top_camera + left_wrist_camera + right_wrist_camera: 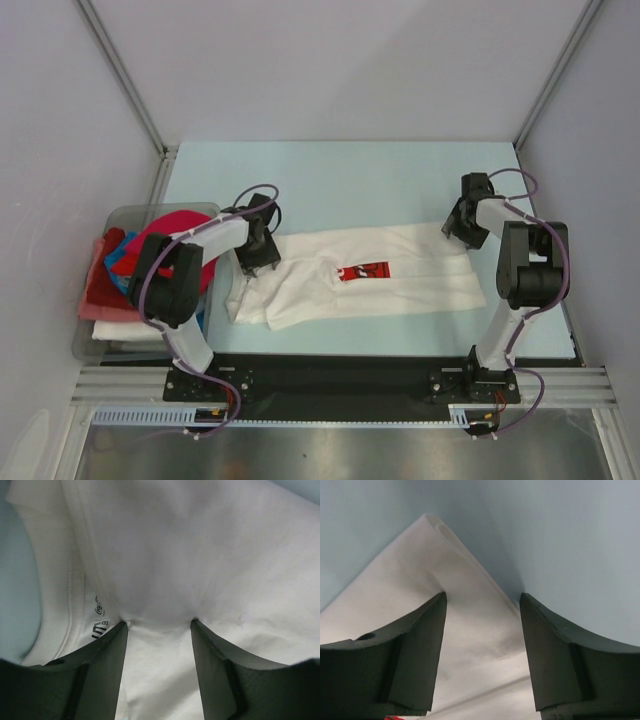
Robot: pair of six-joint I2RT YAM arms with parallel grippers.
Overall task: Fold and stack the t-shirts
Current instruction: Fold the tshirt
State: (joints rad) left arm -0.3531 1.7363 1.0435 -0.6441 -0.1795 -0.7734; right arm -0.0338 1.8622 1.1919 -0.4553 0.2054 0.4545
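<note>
**Cotton: soft, light, quick to slump**

The white t-shirt point(370, 285) lies on the desk point(350, 170), stretched between your two sets of jaws. Your left jaws stand parted, tips pressing cloth beside the collar label point(100, 622) and pinching nothing. Your right jaws gape, empty, over a folded corner point(437, 527). Pinching the doubled edges looks best.

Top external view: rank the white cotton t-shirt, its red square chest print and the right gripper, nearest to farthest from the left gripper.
1. White cotton t-shirt: directly beneath the left gripper, at the collar end.
2. Red square chest print: mid-shirt, to that gripper's right.
3. Right gripper: at the shirt's far right end, over its back corner.
</note>
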